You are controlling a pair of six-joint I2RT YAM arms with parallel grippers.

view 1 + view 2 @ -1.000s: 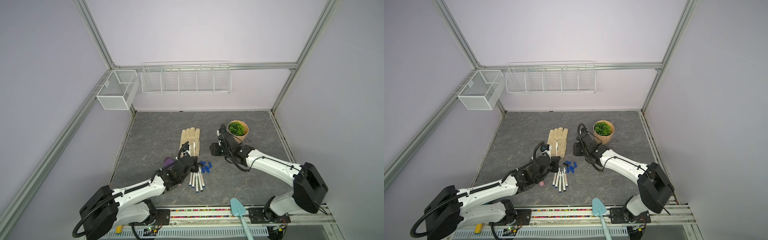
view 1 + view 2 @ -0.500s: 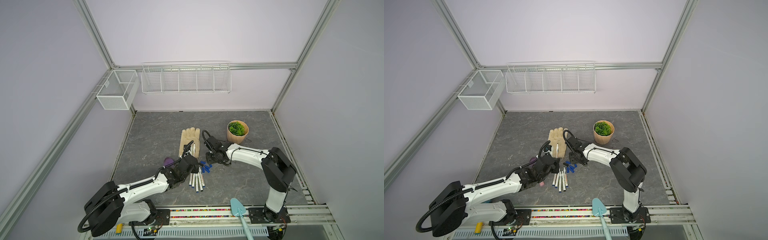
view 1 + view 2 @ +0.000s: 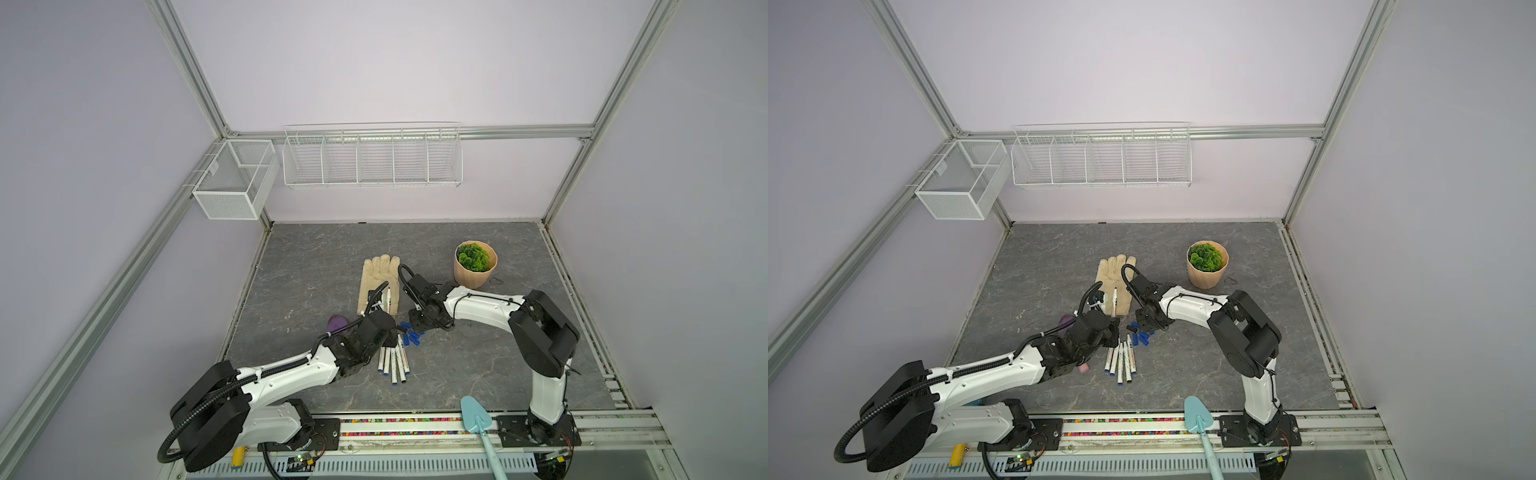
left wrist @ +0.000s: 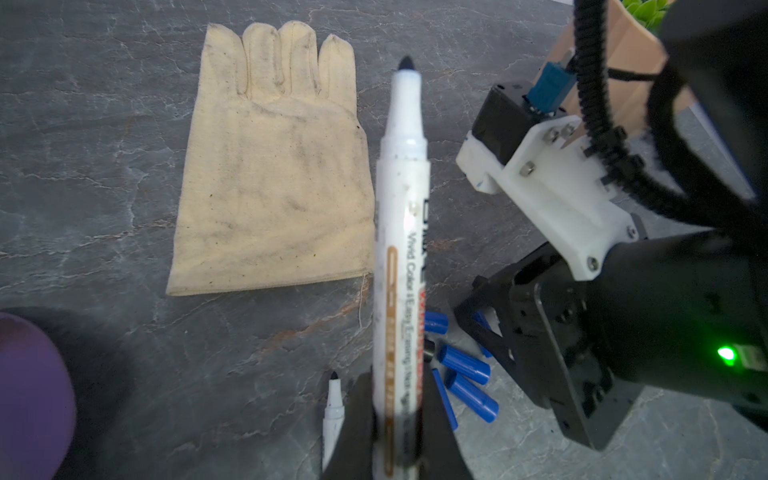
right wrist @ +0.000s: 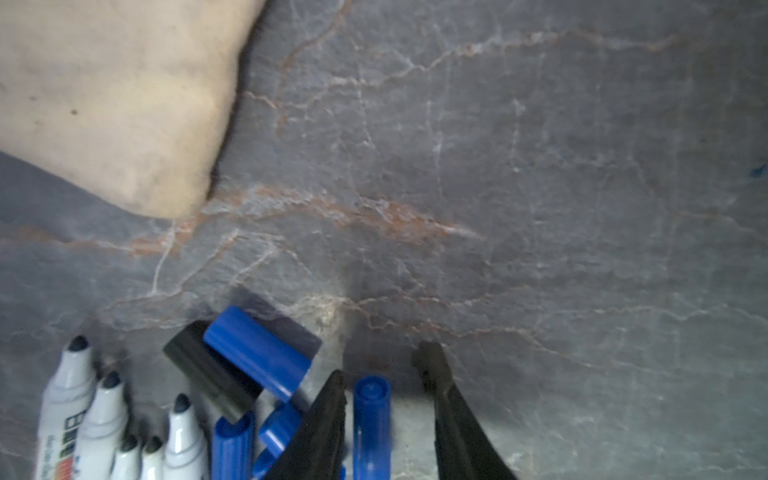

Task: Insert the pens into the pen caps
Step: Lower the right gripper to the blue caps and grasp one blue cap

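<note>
At the pen caps point(image 3: 411, 337), right gripper point(image 5: 382, 361): I see it narrowly parted, astride one blue cap point(image 5: 371, 424) lying on the surface point(image 3: 478, 365), with a gap showing on one side.
Left gripper point(image 4: 397, 415): clamped on a pen point(image 4: 401, 249), its bare black tip by the glove point(image 4: 270, 174).
Since a second ago: my right arm has folded in from beside the pot point(image 3: 475, 274); the left is unchanged.
Room: loose pens point(image 3: 392, 363) lie just beside the caps, with bare surface on the right arm's side.

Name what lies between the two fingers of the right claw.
One blue pen cap lies on the table between the right claw's fingers, nearer one finger; the right wrist view shows it.
</note>
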